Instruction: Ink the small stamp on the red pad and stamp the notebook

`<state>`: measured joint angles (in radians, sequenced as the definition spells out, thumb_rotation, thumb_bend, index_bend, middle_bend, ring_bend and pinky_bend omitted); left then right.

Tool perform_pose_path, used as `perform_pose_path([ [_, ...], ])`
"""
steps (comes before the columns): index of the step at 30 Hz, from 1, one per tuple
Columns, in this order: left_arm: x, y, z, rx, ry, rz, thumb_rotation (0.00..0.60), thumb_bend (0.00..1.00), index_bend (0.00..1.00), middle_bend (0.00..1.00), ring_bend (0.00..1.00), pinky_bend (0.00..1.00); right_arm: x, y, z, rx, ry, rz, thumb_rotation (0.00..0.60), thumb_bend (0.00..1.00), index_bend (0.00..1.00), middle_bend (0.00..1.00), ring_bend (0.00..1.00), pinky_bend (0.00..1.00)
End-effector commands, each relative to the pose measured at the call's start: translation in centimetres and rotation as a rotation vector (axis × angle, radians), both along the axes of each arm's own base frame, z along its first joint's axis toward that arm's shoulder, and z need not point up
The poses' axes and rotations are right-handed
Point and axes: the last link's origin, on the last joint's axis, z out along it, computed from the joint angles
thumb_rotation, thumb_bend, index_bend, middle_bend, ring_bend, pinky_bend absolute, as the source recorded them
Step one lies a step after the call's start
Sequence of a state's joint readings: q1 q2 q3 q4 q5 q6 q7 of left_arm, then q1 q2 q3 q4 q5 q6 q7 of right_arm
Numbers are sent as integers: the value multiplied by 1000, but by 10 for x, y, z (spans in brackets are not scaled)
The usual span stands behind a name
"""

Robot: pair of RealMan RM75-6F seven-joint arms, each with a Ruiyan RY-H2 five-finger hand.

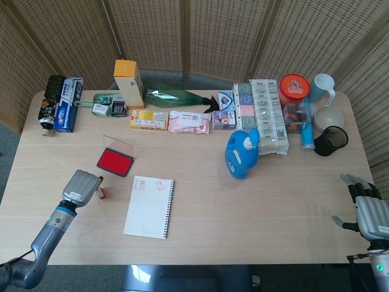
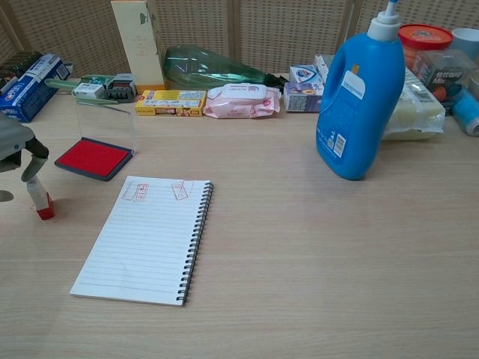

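Observation:
The small stamp (image 2: 41, 200), white handle over a red base, stands upright on the table left of the notebook (image 2: 142, 239); the head view shows the stamp (image 1: 103, 193) too. My left hand (image 2: 15, 146) hovers just over it. One fingertip (image 2: 33, 166) reaches the stamp's top while the thumb stays apart from it. In the head view the left hand (image 1: 82, 187) lies beside the stamp. The red pad (image 2: 91, 158) sits open behind, lid up. Two red prints mark the notebook (image 1: 149, 207) near its top edge. My right hand (image 1: 368, 210) hovers open at the table's right front corner.
A blue detergent bottle (image 2: 359, 97) stands mid-table. Along the back run a toothpaste box (image 1: 67, 103), a yellow carton (image 1: 129, 83), a green bottle (image 1: 173, 97), small boxes, a wipes pack (image 1: 189, 121), a red-lidded jar (image 1: 294, 88) and cups (image 1: 328, 128).

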<state>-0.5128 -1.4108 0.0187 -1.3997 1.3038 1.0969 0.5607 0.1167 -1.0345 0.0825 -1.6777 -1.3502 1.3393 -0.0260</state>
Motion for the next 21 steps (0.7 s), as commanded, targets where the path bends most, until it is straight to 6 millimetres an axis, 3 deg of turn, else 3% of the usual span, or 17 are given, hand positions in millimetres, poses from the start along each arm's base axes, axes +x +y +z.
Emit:
perform_pose_path([
  [1, 1, 2, 0, 4, 5, 0, 600, 170, 614, 1000, 1000, 1000, 0, 0, 0, 1, -1, 0, 600, 5, 89, 105, 113, 98],
  [11, 6, 1, 11, 14, -18, -10, 600, 170, 612, 1000, 1000, 1000, 0, 0, 0, 3, 0, -3, 600, 5, 89, 106, 113, 98],
  [16, 11, 0, 40, 70, -64, -21, 600, 167, 605, 1000, 1000, 1000, 0, 0, 0, 3, 1, -2, 600, 6, 89, 106, 114, 98],
  [19, 10, -8, 71, 132, -105, -14, 600, 145, 554, 1000, 1000, 997, 0, 0, 1, 0, 1, -1, 600, 6, 89, 106, 113, 97],
  [21, 5, -19, 87, 146, -125, 28, 600, 119, 480, 946, 979, 907, 1, 0, 1, -3, 1, 2, 600, 6, 89, 106, 114, 97],
])
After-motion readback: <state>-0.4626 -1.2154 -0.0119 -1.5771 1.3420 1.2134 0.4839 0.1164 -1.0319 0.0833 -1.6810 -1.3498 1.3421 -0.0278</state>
